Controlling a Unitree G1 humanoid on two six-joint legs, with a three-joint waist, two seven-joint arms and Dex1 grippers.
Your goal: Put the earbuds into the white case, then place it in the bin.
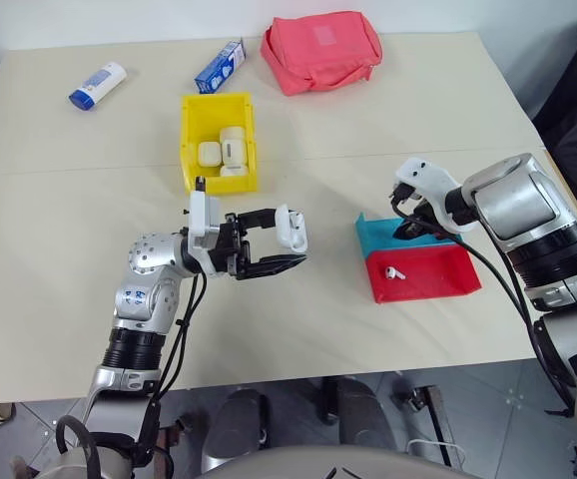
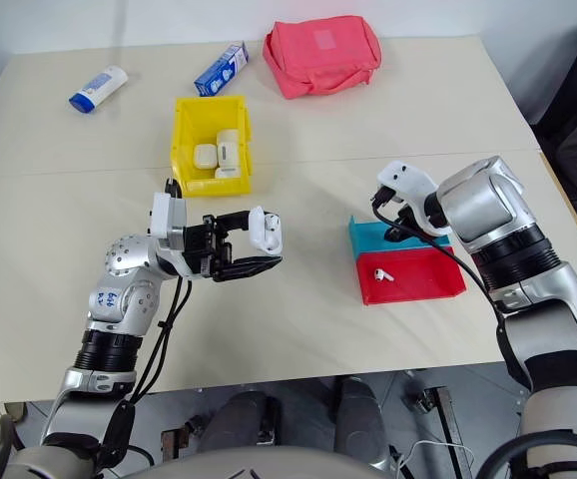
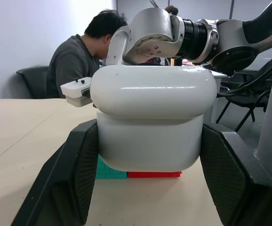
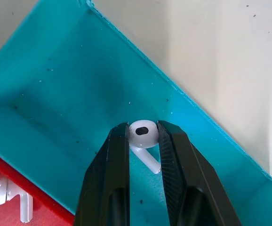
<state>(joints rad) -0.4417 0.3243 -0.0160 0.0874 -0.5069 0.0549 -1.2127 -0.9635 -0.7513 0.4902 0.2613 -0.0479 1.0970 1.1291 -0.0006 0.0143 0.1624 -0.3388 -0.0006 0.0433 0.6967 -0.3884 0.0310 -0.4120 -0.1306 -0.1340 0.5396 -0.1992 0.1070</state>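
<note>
right gripper (image 4: 143, 141) pinches one earbud (image 4: 142, 133) in the teal tray (image 4: 42, 94), frame centre; lift straight, gently, toward the white case (image 3: 152, 120) clamped in the left gripper (image 1: 274, 244).

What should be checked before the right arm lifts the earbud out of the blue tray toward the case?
1. Earbud sits between the right gripper fingers, jaws closed on its head: ok.
2. Stem is free of the blue tray floor: cannot tell.
3. Left gripper is clamped on the white case, held above the table: ok.
4. Case lid is open to receive the earbud: ok, it looks open in the left eye view.
5. Second earbud is waiting in the red tray: ok.
6. Yellow bin has room beside the cases already in it: ok.
</note>
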